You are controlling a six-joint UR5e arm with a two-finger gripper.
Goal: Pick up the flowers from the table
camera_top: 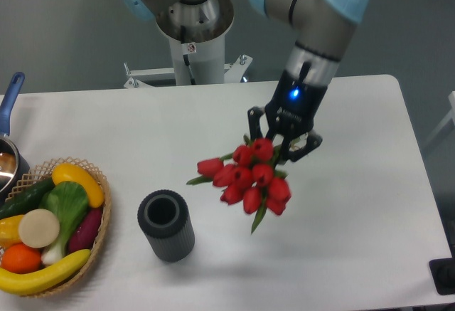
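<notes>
The flowers (247, 176), a bunch of red tulip buds on green stems, hang in the air above the white table (355, 204), buds toward the camera. My gripper (283, 140) is shut on their stems at the upper right end of the bunch. The stems themselves are mostly hidden behind the buds and the fingers.
A dark grey cylindrical holder (166, 225) stands upright left of the flowers. A wicker basket (99, 236) of fruit and vegetables sits at the left edge, with a pot (8, 161) with a blue handle behind it. The robot base (192, 37) rises at the back.
</notes>
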